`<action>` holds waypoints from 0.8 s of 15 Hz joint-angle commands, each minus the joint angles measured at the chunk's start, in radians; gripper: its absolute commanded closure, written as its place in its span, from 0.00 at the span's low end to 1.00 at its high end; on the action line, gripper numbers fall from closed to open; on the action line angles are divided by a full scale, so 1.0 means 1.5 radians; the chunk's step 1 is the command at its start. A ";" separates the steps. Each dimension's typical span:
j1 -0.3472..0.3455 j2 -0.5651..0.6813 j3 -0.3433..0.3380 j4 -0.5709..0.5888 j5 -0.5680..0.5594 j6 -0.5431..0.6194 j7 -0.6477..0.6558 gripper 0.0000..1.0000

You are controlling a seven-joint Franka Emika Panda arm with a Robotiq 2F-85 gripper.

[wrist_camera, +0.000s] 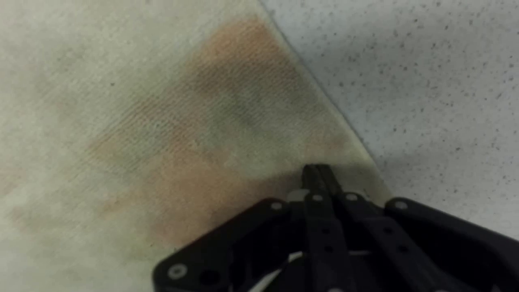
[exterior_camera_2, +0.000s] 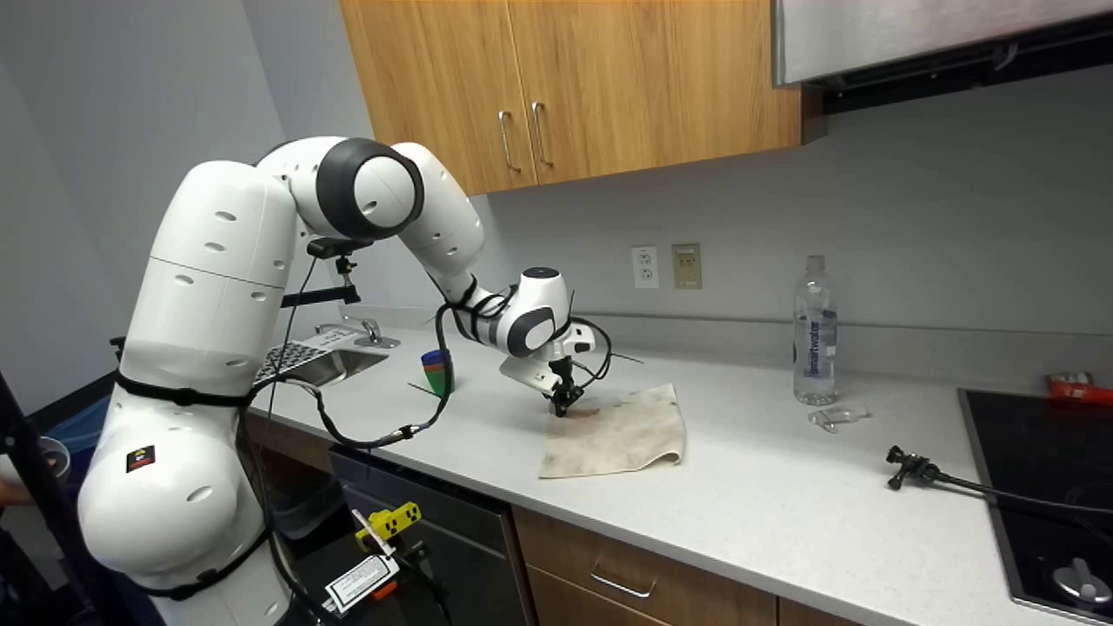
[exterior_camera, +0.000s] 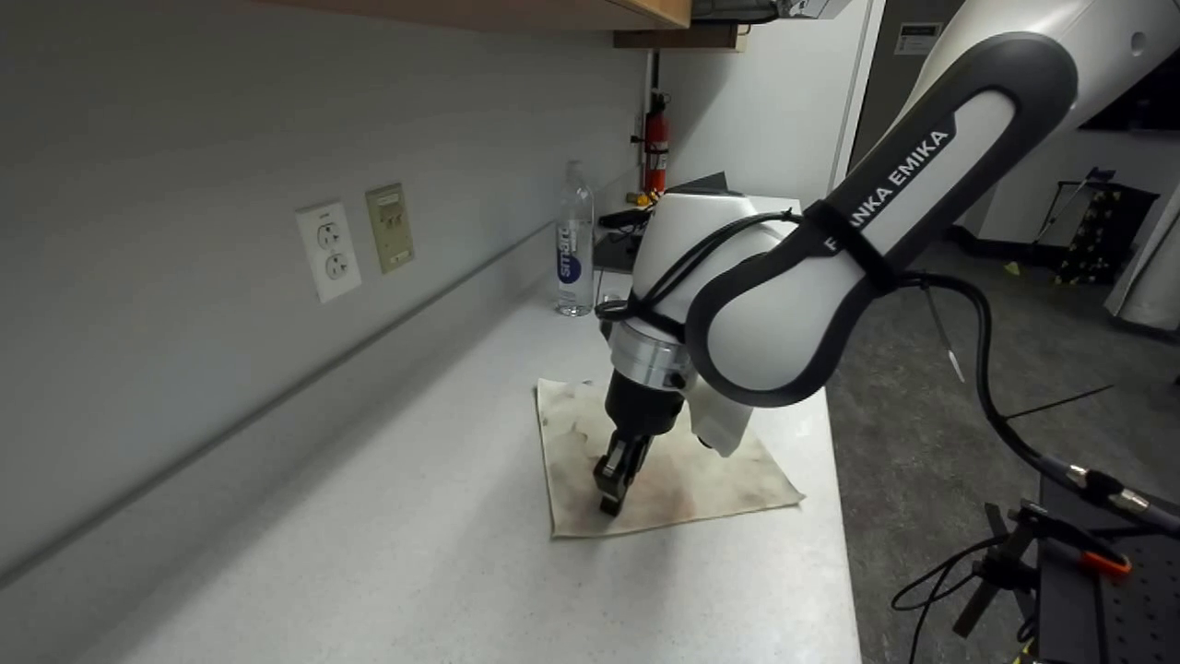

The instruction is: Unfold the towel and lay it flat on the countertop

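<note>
The beige, blotchy towel (exterior_camera: 710,480) lies spread on the white countertop (exterior_camera: 387,544) in an exterior view, mostly flat. Its front right corner curls up a little where the towel (exterior_camera_2: 617,435) shows in an exterior view. My gripper (exterior_camera: 610,507) points down onto the towel near one edge. In the wrist view the two fingertips of the gripper (wrist_camera: 318,166) meet, with no cloth seen pinched between them. They sit over or against the towel (wrist_camera: 121,121), close to its straight edge; whether they press on it I cannot tell. The arm hides part of the towel.
A clear water bottle (exterior_camera_2: 815,348) stands near the wall, with a small clear object (exterior_camera_2: 838,418) beside it. Farther right are a black mount with a cable (exterior_camera_2: 913,467) and a stovetop (exterior_camera_2: 1043,504). A coloured cup (exterior_camera_2: 437,374) and a sink (exterior_camera_2: 335,369) lie to the left.
</note>
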 commanded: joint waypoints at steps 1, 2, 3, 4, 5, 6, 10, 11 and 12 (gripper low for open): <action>0.002 0.015 0.017 -0.006 0.046 -0.016 -0.014 1.00; -0.001 0.013 0.022 -0.010 0.055 -0.021 -0.018 1.00; -0.002 0.011 0.026 -0.013 0.063 -0.027 -0.021 1.00; -0.001 0.009 0.025 -0.017 0.068 -0.031 -0.020 1.00; 0.003 0.006 0.023 -0.024 0.068 -0.034 -0.019 1.00; 0.004 0.003 0.022 -0.029 0.065 -0.040 -0.023 1.00; -0.002 -0.008 0.022 -0.053 0.075 -0.075 -0.022 1.00; -0.006 -0.012 0.024 -0.058 0.085 -0.092 -0.024 1.00; -0.003 -0.019 0.019 -0.068 0.087 -0.100 -0.023 1.00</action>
